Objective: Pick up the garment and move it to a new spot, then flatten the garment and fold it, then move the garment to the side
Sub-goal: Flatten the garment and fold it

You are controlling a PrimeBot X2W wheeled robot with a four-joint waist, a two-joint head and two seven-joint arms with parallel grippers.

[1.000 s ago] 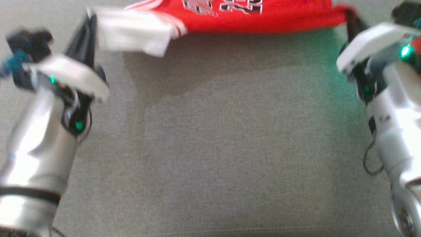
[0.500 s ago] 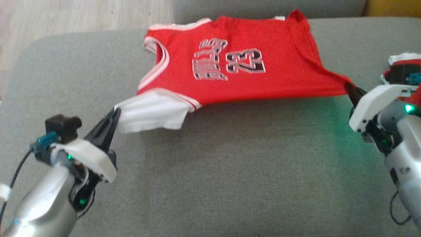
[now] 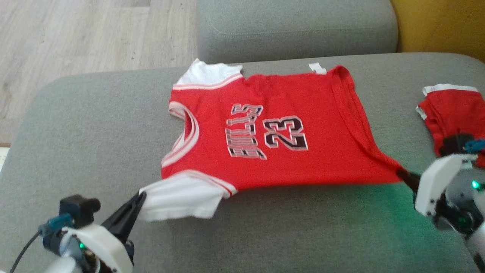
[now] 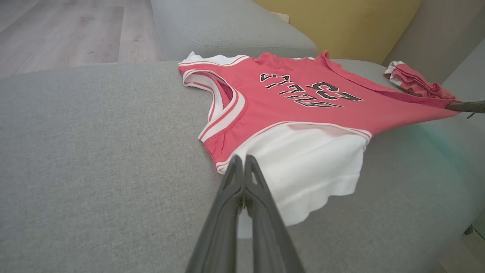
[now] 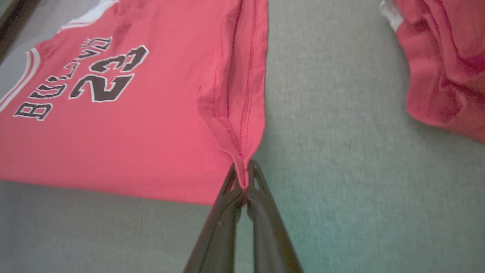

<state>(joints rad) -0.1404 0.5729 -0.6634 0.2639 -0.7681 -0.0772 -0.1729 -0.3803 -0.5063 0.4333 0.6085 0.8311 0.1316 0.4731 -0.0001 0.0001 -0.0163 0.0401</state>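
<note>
The jersey point(image 3: 273, 151) lies front-up on the grey sofa point(image 3: 94, 132), its near edge drawn between two grippers: the left gripper point(image 3: 141, 196) is closed on the near white sleeve point(image 3: 178, 197), and the right gripper point(image 3: 402, 174) is closed on the near hem corner. It looks light, thin and limp, likely to sag and crease wherever it is not pulled, so corners, sleeve ends and the stitched hem seem the best places to pinch. Its collar points to the robot's left and its hem to the right, so the long axis runs side to side across the sofa, with another red garment point(image 3: 451, 110) lying apart beyond the hem.
</note>
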